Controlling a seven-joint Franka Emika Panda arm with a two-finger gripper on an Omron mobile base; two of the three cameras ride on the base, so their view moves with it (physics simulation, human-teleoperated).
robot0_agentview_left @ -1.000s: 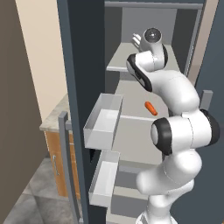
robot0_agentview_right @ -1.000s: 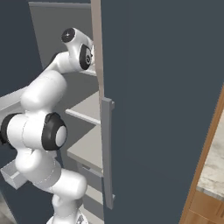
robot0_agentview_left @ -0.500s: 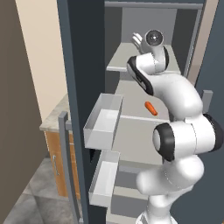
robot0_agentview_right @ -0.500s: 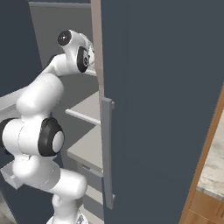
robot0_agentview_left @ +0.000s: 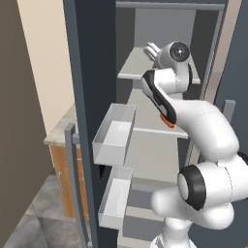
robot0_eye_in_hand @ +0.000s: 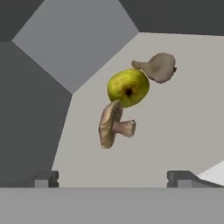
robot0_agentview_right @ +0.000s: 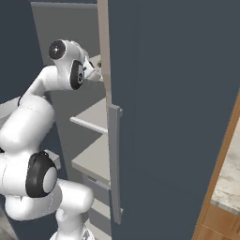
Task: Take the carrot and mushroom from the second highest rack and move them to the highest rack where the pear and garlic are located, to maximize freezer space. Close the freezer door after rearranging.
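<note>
On the highest rack (robot0_eye_in_hand: 183, 131) a brown mushroom (robot0_eye_in_hand: 113, 124) lies on its side, touching nothing of the gripper. Just behind it sit the yellow-green pear (robot0_eye_in_hand: 128, 88) and the beige garlic (robot0_eye_in_hand: 158, 67). My gripper (robot0_eye_in_hand: 114, 178) is open, its fingertips (robot0_eye_in_hand: 46, 178) wide apart in front of the mushroom. In the left base view the gripper (robot0_agentview_left: 152, 48) hovers over the highest rack (robot0_agentview_left: 133, 68). An orange bit of the carrot (robot0_agentview_left: 169, 124) shows on the second highest rack (robot0_agentview_left: 138, 114), mostly hidden under my arm. The gripper (robot0_agentview_right: 96, 72) reaches in behind the door edge.
The freezer door (robot0_agentview_right: 178, 117) with its long handle (robot0_agentview_right: 115, 159) stands shut on the right. The other door (robot0_agentview_left: 89, 72) is open on the left, carrying two bins (robot0_agentview_left: 114, 133) beside the racks. A wooden cabinet (robot0_agentview_left: 60, 169) stands beyond it.
The upper arm and hand have shifted a little back and down from the top rack. The carrot has stayed where it was.
</note>
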